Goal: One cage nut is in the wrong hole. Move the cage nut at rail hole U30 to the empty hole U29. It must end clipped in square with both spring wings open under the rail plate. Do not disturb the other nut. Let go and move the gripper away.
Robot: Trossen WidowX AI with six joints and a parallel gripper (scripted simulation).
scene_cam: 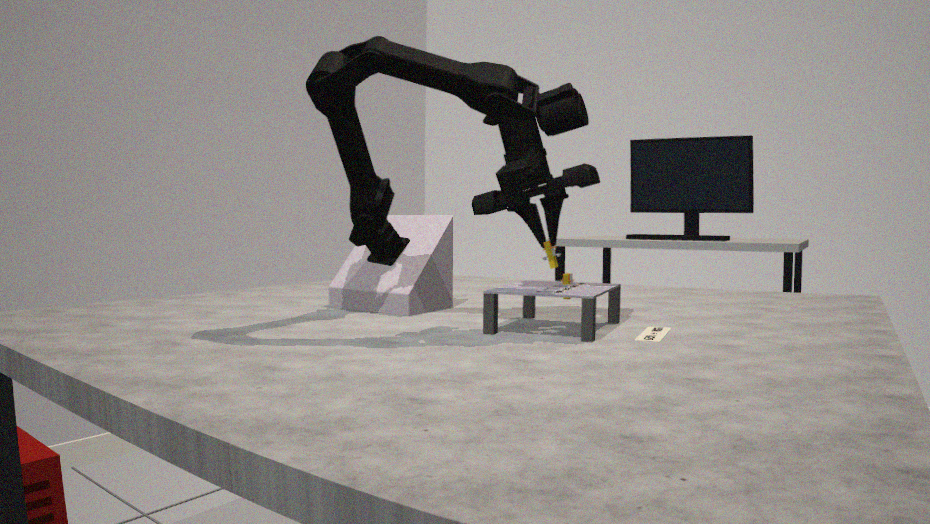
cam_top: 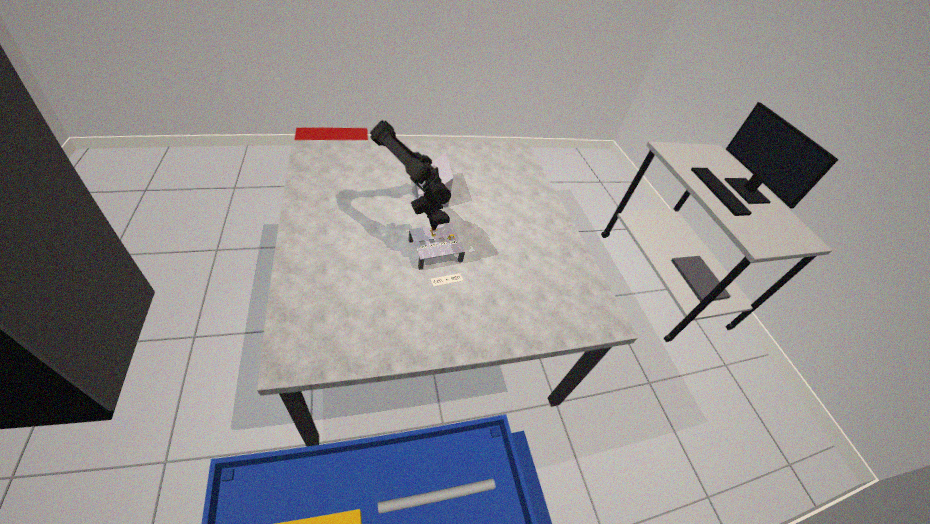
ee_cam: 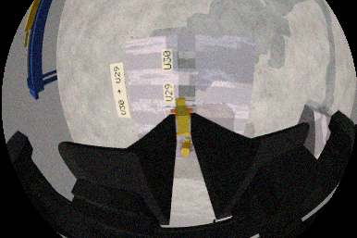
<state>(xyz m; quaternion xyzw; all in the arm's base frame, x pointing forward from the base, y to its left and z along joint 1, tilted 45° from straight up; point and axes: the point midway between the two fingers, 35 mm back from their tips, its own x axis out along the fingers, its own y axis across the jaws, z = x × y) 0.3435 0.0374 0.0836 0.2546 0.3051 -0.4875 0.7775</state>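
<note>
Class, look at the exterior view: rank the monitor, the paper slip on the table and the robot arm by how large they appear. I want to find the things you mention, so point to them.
1. Robot arm (cam_top: 416, 162) (scene_cam: 428, 68)
2. Monitor (cam_top: 781, 154) (scene_cam: 691, 173)
3. Paper slip (cam_top: 447, 279) (scene_cam: 650, 333) (ee_cam: 120, 90)

The monitor desk's (scene_cam: 685, 243) lower legs are hidden (the worktable (scene_cam: 480, 408) blocks them).
</note>
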